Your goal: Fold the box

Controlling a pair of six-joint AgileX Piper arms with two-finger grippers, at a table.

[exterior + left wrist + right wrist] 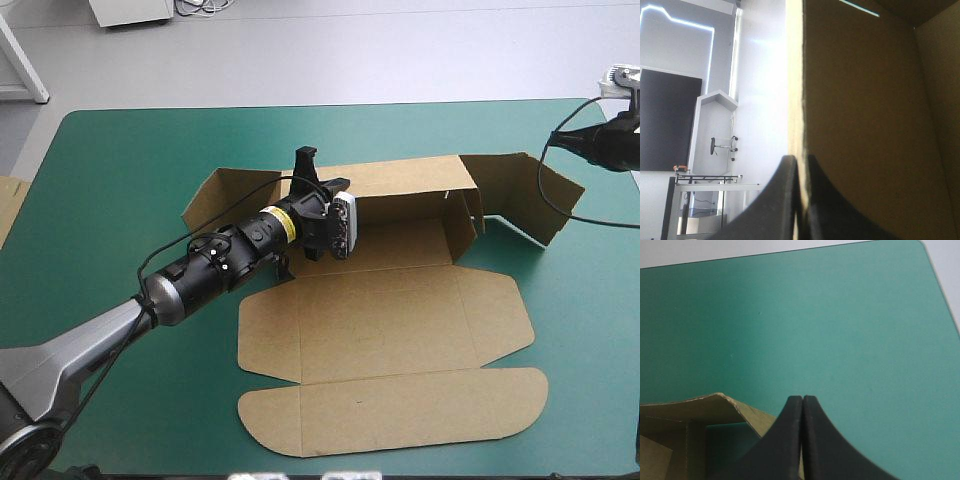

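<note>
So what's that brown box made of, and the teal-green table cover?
The brown box looks like matte cardboard: creased fold lines, pale raw cut edges. The teal-green cover looks smooth and matte, maybe vinyl or cloth; I can't tell which.

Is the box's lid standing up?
No, the lid lies flat on the teal-green cover.

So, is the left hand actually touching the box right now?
Touching. The left wrist view shows the left hand all but shut on a raised wall of the box, the board's edge running between its black fingers.
</note>
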